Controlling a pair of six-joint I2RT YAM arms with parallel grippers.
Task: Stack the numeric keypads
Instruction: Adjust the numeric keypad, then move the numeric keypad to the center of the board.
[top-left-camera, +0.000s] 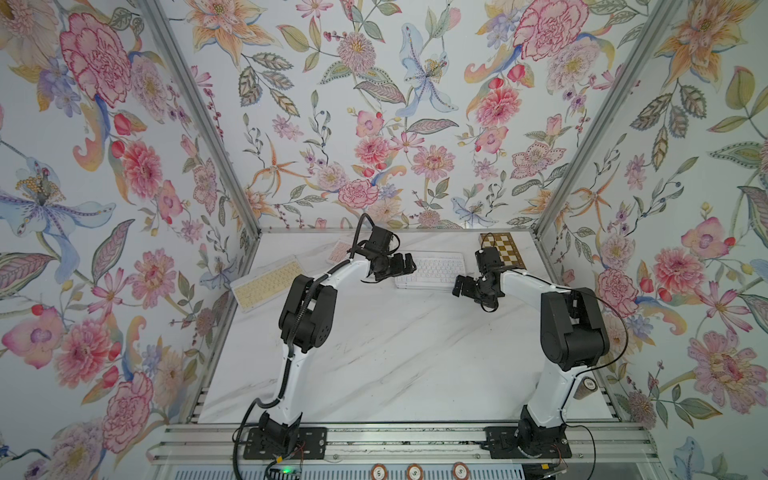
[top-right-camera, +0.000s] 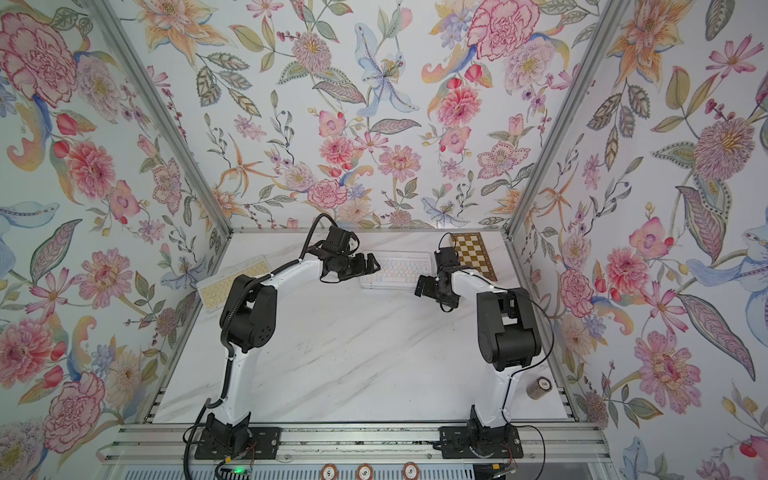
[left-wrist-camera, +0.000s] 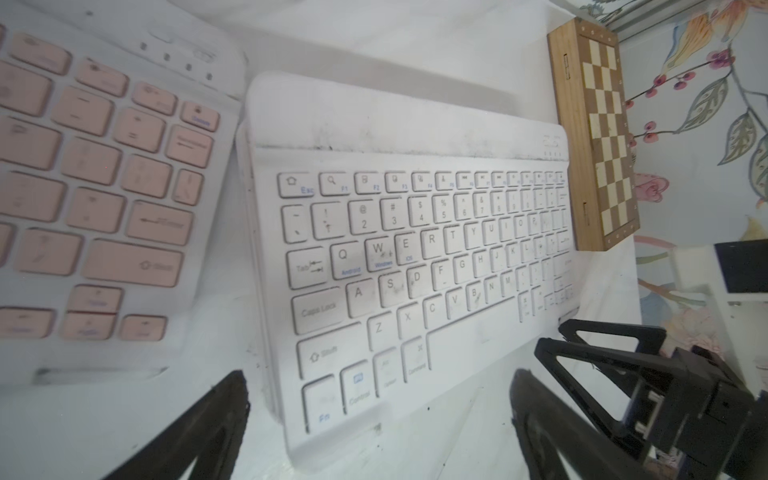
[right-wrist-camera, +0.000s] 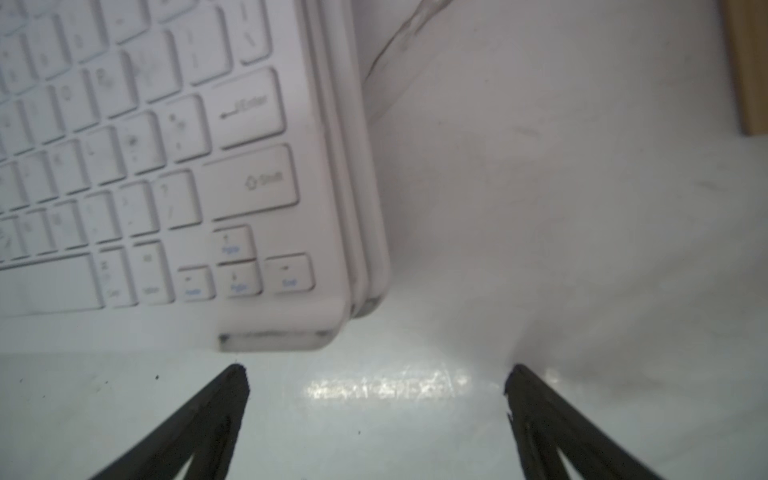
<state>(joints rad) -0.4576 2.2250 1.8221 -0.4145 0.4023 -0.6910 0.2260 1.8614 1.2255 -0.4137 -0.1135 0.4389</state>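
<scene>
Since your left tool and right tool hang wide open and empty beside the white keypad stack, fetch the pink keypad and land it square.

Wooden chessboard lies on the marble table, far right corner; 3 chips in front.

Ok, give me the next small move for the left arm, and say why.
Probably shift the left gripper over to the pink keyboard and close: its jaws stand open and empty, and that keyboard lies loose right beside the white keyboard stack.
</scene>
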